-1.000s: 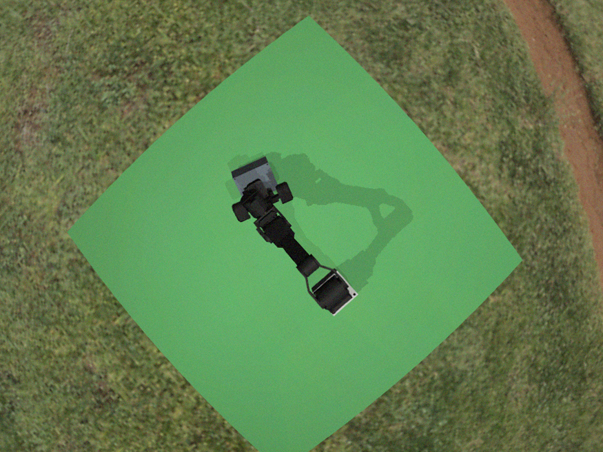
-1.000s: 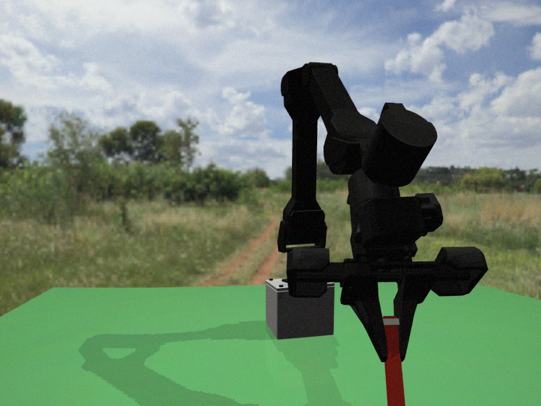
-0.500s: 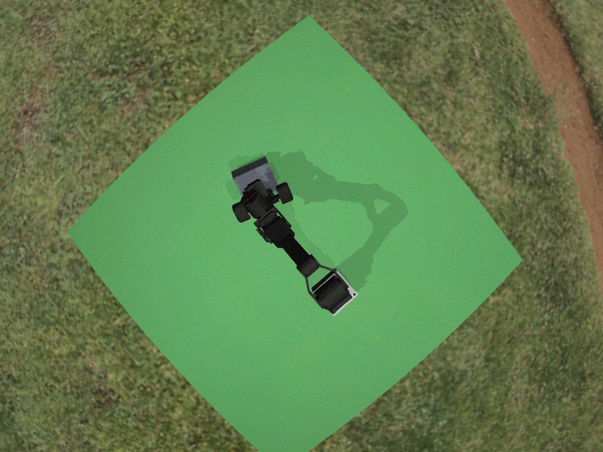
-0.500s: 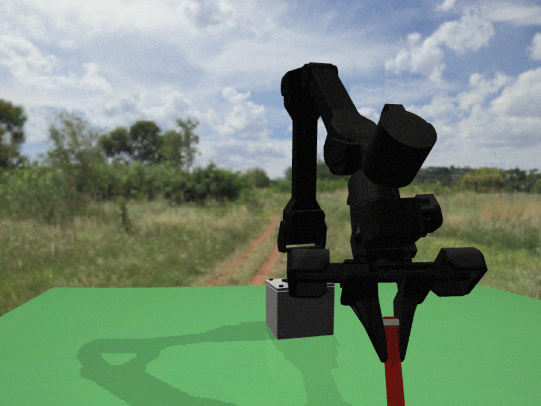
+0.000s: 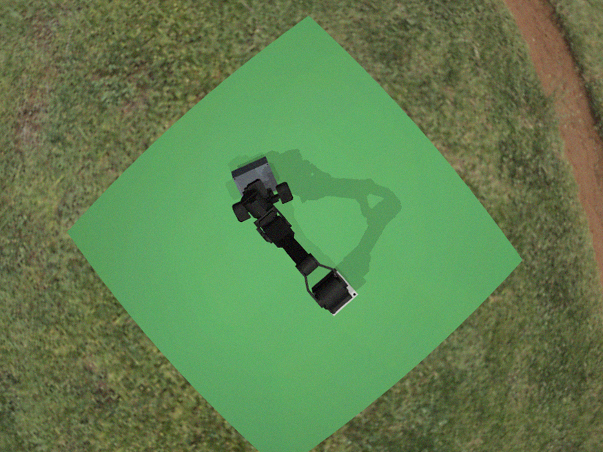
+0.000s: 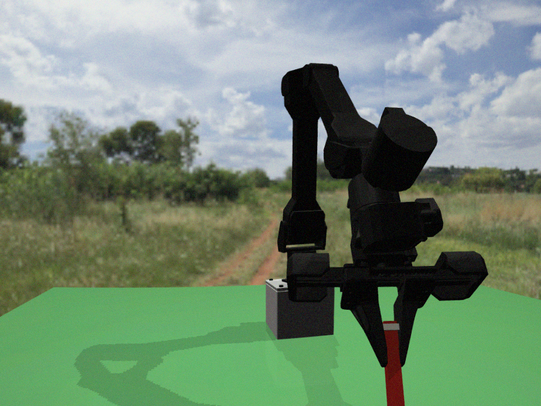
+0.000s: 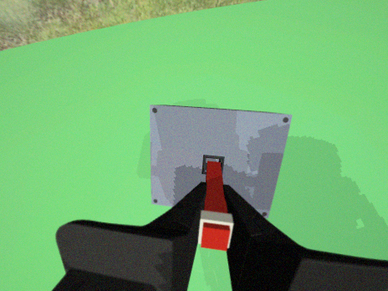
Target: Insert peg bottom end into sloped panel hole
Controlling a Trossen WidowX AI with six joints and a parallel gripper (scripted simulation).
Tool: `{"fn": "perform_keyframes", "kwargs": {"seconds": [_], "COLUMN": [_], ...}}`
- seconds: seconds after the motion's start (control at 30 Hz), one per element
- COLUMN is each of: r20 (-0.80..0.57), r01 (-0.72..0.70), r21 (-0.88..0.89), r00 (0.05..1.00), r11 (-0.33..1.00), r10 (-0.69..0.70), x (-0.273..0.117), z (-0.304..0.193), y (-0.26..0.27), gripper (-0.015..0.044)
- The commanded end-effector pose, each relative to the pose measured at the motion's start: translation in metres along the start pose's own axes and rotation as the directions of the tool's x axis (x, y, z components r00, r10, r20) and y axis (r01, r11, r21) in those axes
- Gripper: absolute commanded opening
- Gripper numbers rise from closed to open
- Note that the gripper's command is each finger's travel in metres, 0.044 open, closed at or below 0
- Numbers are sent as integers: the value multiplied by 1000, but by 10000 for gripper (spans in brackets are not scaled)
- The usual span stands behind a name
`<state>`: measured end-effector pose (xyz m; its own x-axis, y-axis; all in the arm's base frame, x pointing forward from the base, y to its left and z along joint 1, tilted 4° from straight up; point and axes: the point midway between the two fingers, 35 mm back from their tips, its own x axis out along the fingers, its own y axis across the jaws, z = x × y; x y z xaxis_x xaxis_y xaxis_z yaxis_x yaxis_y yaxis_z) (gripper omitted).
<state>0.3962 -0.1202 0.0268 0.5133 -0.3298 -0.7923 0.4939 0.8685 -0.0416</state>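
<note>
My gripper [image 6: 393, 364] [image 7: 213, 189] is shut on the red square peg [image 6: 394, 384] [image 7: 215, 194] just below its white band. The peg's top end stands up between the fingers. The grey-blue sloped panel [image 5: 252, 177] [image 7: 188, 134] lies beyond the fingers in the wrist view. Its square, dark-rimmed hole [image 7: 204, 164] is partly covered by the peg's bottom end. The peg's sides look about parallel to the hole's sides. I cannot tell whether the tip is inside the hole or just over it. In the exterior view the peg's lower end and the panel are out of frame.
The arm's grey base box [image 6: 305, 317] stands behind the gripper on the green table [image 5: 307, 89] [image 6: 153, 314] [image 7: 84, 125]. Dark bolts mark the panel's corners. Shadows of the arm fall on the table and across the panel. Grass lies beyond the table edges.
</note>
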Motion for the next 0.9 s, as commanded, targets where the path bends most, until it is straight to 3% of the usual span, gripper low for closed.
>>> {"fn": "perform_keyframes", "kwargs": {"seconds": [0.0,0.87], "r20": [-5,-5], "r01": [1,1], "r21": [-2,-2], "r00": [1000,1000], "r11": [1000,1000], "r10": [-1,-1], "x": [3,13], "z": [-2,-1], "y": [0,0], "gripper": [0,0]}}
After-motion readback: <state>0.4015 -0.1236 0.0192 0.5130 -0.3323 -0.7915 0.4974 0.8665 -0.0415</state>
